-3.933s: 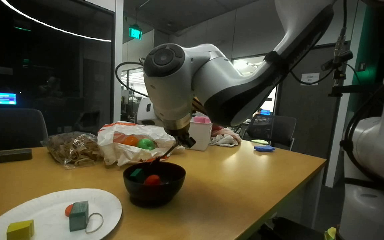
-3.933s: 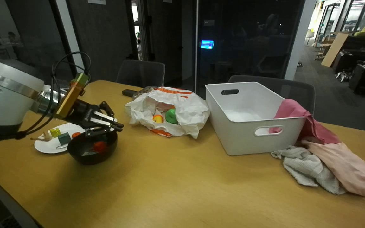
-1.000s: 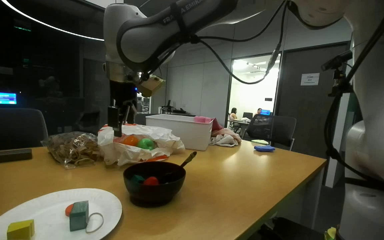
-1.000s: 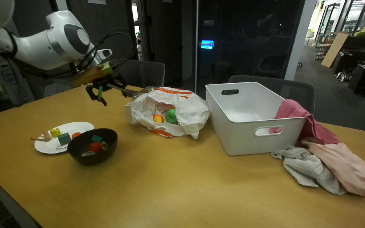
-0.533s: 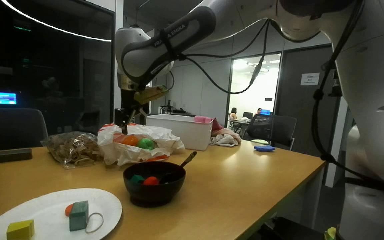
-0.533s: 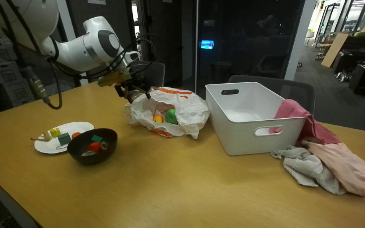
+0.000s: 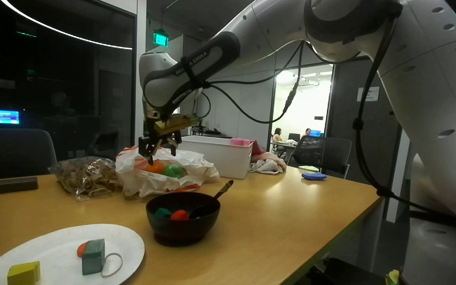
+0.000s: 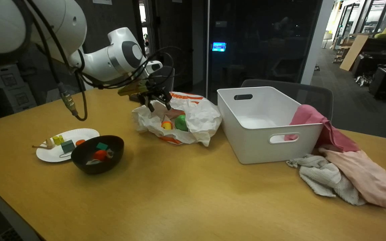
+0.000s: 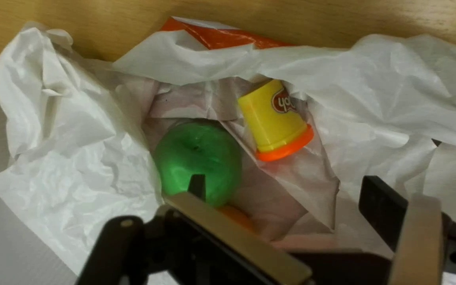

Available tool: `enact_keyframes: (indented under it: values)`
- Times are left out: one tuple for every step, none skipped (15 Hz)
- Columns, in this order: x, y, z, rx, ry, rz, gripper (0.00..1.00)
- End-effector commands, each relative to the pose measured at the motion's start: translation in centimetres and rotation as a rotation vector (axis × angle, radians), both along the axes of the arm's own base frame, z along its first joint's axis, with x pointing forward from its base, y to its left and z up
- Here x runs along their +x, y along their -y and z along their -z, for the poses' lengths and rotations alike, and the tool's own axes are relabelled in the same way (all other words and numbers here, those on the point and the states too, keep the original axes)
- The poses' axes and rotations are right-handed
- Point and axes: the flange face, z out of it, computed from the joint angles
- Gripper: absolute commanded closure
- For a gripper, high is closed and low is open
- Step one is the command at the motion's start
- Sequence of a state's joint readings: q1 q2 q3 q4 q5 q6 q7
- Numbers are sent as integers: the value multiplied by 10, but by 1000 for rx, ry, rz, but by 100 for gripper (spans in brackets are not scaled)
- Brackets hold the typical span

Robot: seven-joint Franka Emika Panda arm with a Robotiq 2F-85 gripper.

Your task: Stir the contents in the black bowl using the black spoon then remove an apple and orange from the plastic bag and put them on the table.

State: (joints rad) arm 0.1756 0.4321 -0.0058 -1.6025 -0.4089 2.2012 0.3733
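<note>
Pincer: spread wide, nothing in its grip, and we have it hanging right over the bag!
Apple: green, nestled in the bag's mouth beside the orange; that gloss says smooth, slippery, probably light, so we'd straddle its widest part.
Orange: largely hidden by the pincer in the wrist view; round, likely firm, a roller, so we want its middle and a gentle squeeze.
Bag: thin, creased, surely soft; we mustn't nip a fold along with either.
Spoon: leaning in the bowl, and we reckon the stirring's done!
</note>
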Motion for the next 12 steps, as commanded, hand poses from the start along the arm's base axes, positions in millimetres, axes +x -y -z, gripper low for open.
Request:
enact_keyframes:
  values:
    - [0,-1,3,0,-6,0,0]
    - [0,-1,5,-1,-11,-1,0]
    - [0,-1,6,-1,-12,-1,0]
    - [2,-1,10,-9,-10,2,0]
    - [7,2,13,-8,-18,36,0]
    - [10,6,15,-3,-15,52,0]
    - [15,12,18,-1,-12,74,0]
    - [19,19,20,-2,6,97,0]
    - [24,27,24,5,5,125,0]
    - [28,35,28,5,14,147,0]
    - [33,43,31,11,18,167,0]
    - [38,50,36,16,23,183,0]
